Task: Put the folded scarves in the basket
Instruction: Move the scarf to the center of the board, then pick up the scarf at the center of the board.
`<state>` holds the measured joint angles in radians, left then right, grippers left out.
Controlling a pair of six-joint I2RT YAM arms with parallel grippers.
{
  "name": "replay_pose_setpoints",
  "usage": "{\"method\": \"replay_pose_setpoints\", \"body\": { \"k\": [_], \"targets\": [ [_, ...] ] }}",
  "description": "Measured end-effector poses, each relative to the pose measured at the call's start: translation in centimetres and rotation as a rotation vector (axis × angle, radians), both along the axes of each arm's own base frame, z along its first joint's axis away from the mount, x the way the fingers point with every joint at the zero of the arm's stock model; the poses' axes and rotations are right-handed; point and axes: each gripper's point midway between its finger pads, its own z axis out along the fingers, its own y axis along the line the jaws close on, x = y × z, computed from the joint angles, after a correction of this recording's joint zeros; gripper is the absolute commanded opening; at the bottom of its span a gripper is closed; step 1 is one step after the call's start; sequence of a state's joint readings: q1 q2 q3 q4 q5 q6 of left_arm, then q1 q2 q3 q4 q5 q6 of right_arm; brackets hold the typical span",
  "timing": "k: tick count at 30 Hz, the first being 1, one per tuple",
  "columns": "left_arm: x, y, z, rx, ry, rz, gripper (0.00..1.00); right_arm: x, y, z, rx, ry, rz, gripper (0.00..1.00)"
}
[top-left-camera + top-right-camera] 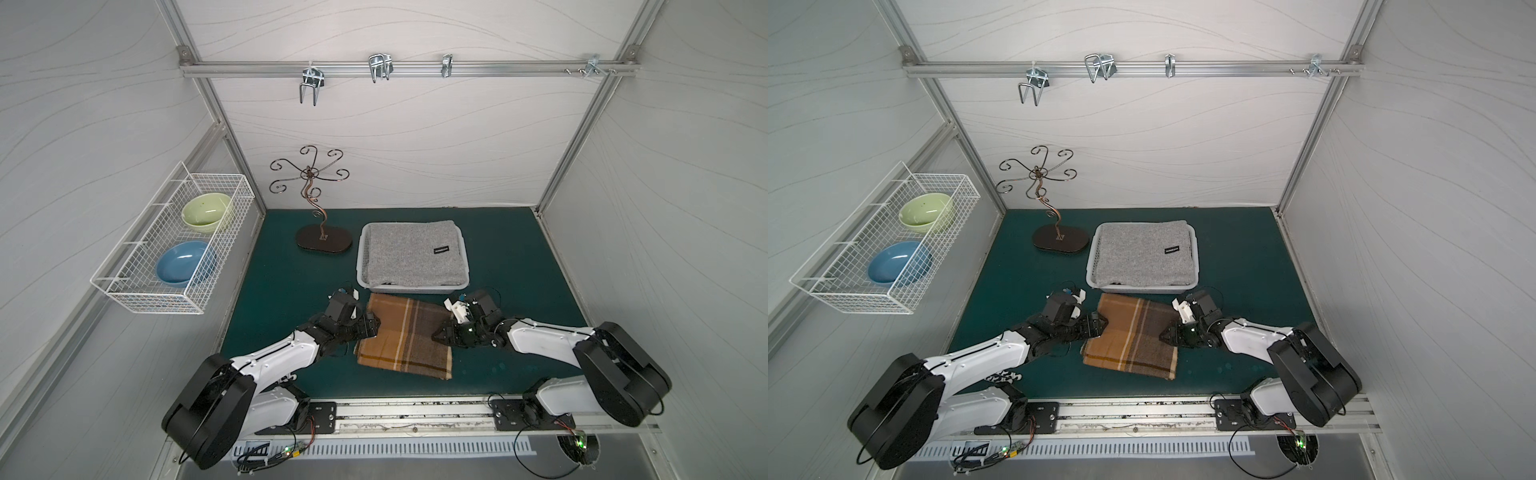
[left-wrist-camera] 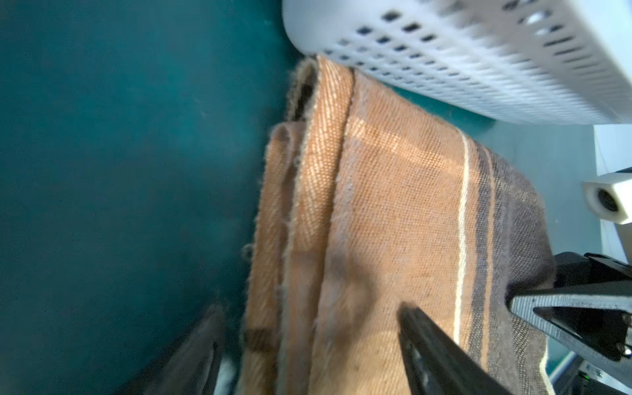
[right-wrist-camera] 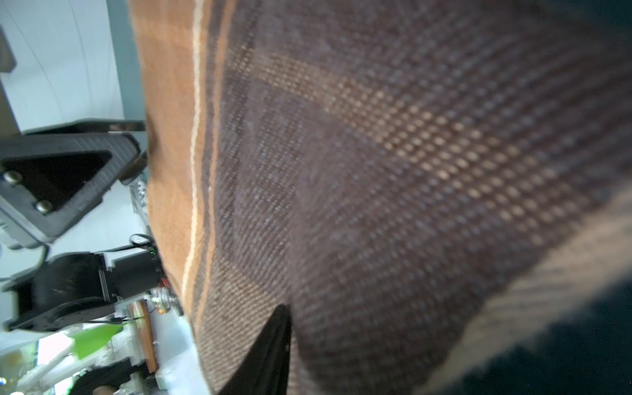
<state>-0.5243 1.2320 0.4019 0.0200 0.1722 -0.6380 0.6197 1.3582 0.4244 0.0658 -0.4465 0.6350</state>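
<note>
**Item 1:** brown plaid folded woven scarf (image 1: 405, 340) (image 1: 1133, 336) (image 2: 393, 205) (image 3: 376, 171). It lies flat on the dark green worktop (image 1: 291, 291), outside the basket. It sits directly between the left fingers (image 1: 373, 327) (image 1: 1104, 325) and the right fingers (image 1: 438, 332) (image 1: 1163, 332), which meet its two opposite side edges.

**Item 2:** left fingers. They are spread. In the left wrist view the scarf's layered edge sits between them. One finger (image 2: 420, 335) lies over the cloth. The other (image 2: 198, 342) is low beside the fold, with a strip of worktop showing between it and the cloth. Nothing is pinched.

**Item 3:** right fingers. The tips are at the scarf's edge. In the right wrist view one black finger (image 3: 273, 345) rests on top of the cloth and the scarf hides its partner. Whether they pinch the cloth cannot be told.

**Item 4:** white rectangular perforated plastic basket (image 1: 415, 287) (image 1: 1142, 286) (image 2: 478, 68). It stands just beyond both sets of fingertips, its near wall just beside the scarf's far edge. In the left wrist view a scarf corner reaches that wall. A grey folded cloth (image 1: 411, 253) with a small black label fills it.

**Item 5:** bronze scrolled-wire stand on a dark oval base (image 1: 324, 241). It stands beyond the left fingers, beside the basket.

**Item 6:** white wire-grid rack (image 1: 228, 253). It hangs on the wall, well apart from the left fingers on their outer side. It holds a pale green bowl (image 1: 205, 212) and a blue bowl (image 1: 183, 262).
</note>
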Motion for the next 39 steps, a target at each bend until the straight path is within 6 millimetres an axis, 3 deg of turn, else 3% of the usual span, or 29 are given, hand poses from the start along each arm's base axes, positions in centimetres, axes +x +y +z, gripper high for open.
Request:
{"method": "replay_pose_setpoints", "body": {
  "k": [6,13,16,21,23,30,35,39],
  "targets": [
    [1.0,-0.6,-0.1,-0.006,-0.006,0.005,0.82,-0.3,-0.3,0.0,-0.016,-0.009,-0.007,0.49],
    [1.8,-1.5,-0.3,-0.05,-0.027,0.005,0.71,-0.4,0.7,-0.2,-0.046,-0.022,0.003,0.49],
    [2.0,-2.1,-0.5,-0.083,-0.053,0.006,0.56,-0.3,1.4,-0.4,-0.048,-0.023,0.01,0.43],
    [1.6,-2.9,-1.3,-0.134,-0.034,-0.001,0.12,0.1,2.8,-0.6,-0.038,-0.032,0.021,0.25],
    [1.2,-3.1,-1.6,-0.148,-0.016,-0.007,0.02,0.1,3.2,-0.6,-0.04,-0.032,0.03,0.17],
    [-0.4,-2.9,-1.3,-0.156,0.025,-0.019,0.0,-0.7,4.0,-0.7,-0.069,-0.038,0.06,0.0],
    [-2.3,-2.0,0.0,-0.138,0.067,-0.018,0.0,-1.9,3.5,-0.2,-0.11,-0.026,0.08,0.0],
    [-2.8,-1.8,2.8,-0.14,0.054,-0.024,0.0,-2.5,3.4,1.6,-0.114,-0.032,0.095,0.0]
  ]
}}
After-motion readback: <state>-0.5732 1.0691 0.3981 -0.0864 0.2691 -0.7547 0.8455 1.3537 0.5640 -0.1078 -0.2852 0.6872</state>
